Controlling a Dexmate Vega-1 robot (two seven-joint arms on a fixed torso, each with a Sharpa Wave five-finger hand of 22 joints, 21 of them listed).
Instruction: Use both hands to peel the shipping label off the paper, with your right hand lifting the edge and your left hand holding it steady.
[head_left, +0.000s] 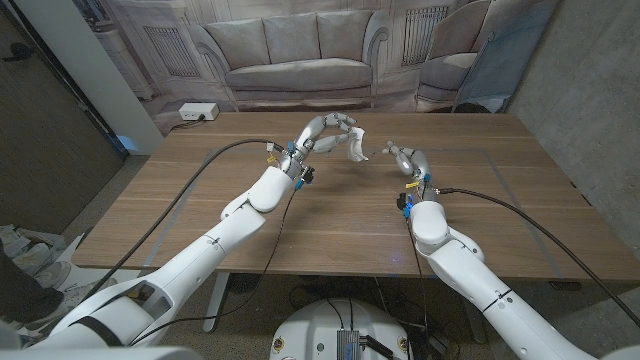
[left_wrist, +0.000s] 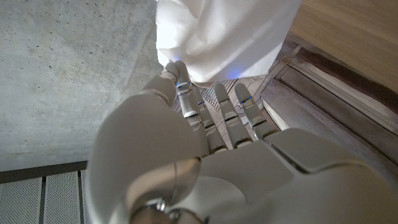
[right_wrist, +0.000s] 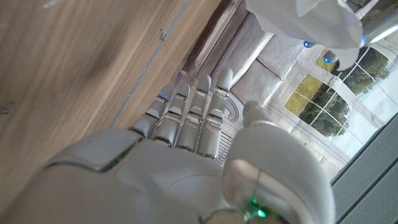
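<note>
1. Working over the wooden table (head_left: 330, 215), I have both arms reaching out toward its far middle, well above the surface, so the sheet hangs free of the wood and neither side drags.

2. I keep the left hand (head_left: 325, 133) raised and curled around the white paper (head_left: 357, 147), which hangs from its fingertips. In the left wrist view the fingers (left_wrist: 181, 87) close on the paper's lower edge (left_wrist: 217, 37), so I read that hand as clamped on the sheet: it is the anchor the peel pulls against.

3. My right hand (head_left: 405, 158) sits just beside the paper, on the side away from the left hand, fingers pointing at it. Its wrist view shows the fingers (right_wrist: 193, 112) side by side and extended, with the white sheet beyond them (right_wrist: 311, 22). No fingertip is pinching anything.

4. I cannot pick the shipping label out from its backing; it all reads as one white, bowed sheet. I judge the edge lift is the step in hand.
</note>
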